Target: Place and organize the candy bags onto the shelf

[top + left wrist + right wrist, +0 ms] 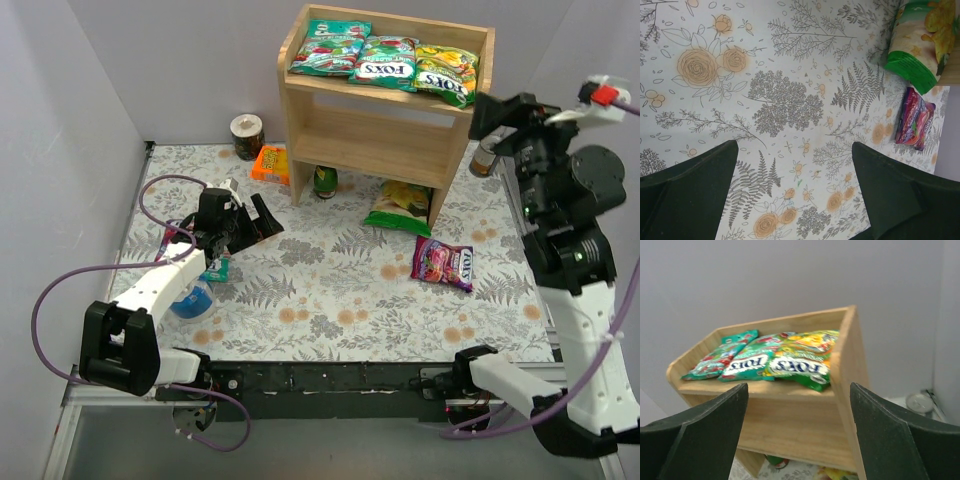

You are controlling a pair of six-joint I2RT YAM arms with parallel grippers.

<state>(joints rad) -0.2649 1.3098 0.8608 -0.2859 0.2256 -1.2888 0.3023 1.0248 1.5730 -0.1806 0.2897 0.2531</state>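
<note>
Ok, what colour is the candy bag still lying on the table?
Purple-magenta, with white FOX'S lettering; clearest in the top external view.

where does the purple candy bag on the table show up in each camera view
Top external: the purple candy bag lies on the table, right of centre.
Left wrist: purple candy bag at the right edge.
Right wrist: not in it.
Shared landmark: the green-and-yellow snack bag beside it.

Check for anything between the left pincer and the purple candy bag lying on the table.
Nothing visible blocks it. The left pincer hangs open over bare floral tablecloth, and the purple candy bag lies flat and alone further right. The green-and-yellow snack bag sits beside that path, under the shelf.
</note>
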